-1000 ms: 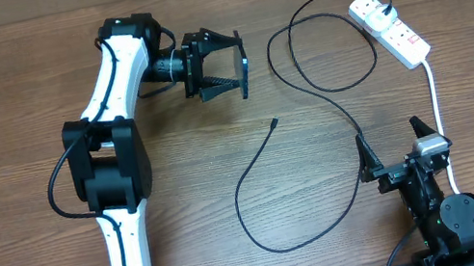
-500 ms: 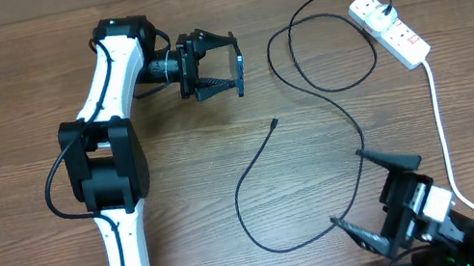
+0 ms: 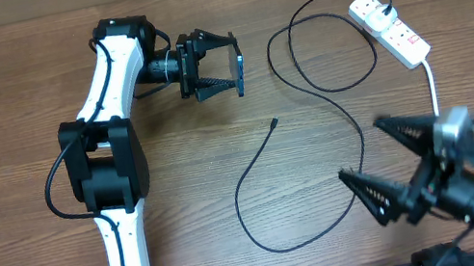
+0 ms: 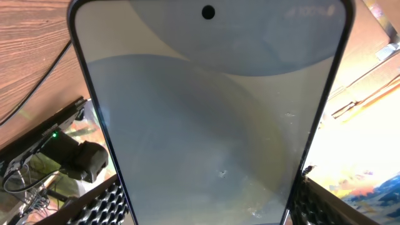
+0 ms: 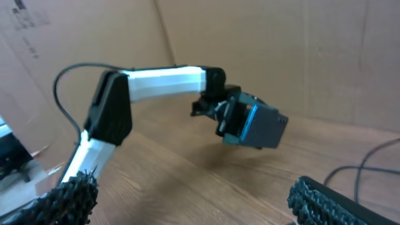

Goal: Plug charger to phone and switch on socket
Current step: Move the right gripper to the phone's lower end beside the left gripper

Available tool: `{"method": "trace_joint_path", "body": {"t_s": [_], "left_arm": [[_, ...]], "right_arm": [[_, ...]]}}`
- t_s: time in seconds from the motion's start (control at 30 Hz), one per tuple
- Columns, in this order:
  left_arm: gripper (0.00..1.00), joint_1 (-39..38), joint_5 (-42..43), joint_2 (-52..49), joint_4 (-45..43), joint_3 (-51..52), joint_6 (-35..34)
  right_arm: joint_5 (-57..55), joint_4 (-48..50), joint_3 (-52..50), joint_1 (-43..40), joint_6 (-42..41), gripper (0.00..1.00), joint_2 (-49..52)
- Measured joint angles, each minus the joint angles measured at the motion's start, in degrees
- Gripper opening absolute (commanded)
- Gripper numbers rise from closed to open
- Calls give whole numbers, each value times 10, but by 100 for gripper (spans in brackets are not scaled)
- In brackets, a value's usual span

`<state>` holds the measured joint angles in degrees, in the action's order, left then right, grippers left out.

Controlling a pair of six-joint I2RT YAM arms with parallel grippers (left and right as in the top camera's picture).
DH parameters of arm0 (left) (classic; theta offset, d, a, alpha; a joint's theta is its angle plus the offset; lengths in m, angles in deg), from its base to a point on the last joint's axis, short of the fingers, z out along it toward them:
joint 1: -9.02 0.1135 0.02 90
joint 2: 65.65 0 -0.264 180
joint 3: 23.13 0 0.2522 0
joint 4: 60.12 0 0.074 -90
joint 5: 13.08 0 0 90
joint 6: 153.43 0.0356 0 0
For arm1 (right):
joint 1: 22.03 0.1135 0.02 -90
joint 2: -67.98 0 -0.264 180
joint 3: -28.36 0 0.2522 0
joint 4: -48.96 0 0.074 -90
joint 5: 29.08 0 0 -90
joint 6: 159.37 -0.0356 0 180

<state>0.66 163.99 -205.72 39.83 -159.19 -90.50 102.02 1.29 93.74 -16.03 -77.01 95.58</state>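
Note:
My left gripper (image 3: 223,63) is shut on the phone (image 3: 241,62) and holds it edge-on above the table's far middle. In the left wrist view the phone's pale blue-grey screen (image 4: 206,112) fills the frame between my fingers (image 4: 209,215). The charger's thin black cable (image 3: 252,164) lies looped on the table. Its plug tip (image 3: 274,122) lies free below the phone, and its white adapter (image 3: 369,4) sits in the socket (image 3: 395,29). My right gripper (image 3: 357,149) is open, empty and raised above the cable at the front right. The right wrist view shows its open fingers (image 5: 200,206) facing the held phone (image 5: 259,128).
The socket's thick white cord (image 3: 433,89) runs down the right side toward the front edge. The left arm (image 3: 112,145) stretches from the front edge up the table's left part. Cardboard (image 5: 281,50) stands behind the table.
My right arm has risen from the front edge and swung up toward the camera, fingers open. My left gripper with the phone shifted slightly left and then held still.

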Motion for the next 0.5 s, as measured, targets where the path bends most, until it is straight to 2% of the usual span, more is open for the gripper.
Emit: {"method": "trace_joint_path", "body": {"t_s": [0.1,0.2,0.27,0.4,0.5], "left_arm": [[72,0,0,0,2,0,0],[72,0,0,0,2,0,0],[72,0,0,0,3,0,0],[72,-1,0,0,3,0,0],[72,-3,0,0,3,0,0]], "right_arm": [[71,44,18,0,-29,100,60],[140,141,19,0,-91,99,112],[163,163,24,1,-134,100,142],[111,36,64,26,-181,100,210],[-1,-90,117,76,-180,99,273]]}}
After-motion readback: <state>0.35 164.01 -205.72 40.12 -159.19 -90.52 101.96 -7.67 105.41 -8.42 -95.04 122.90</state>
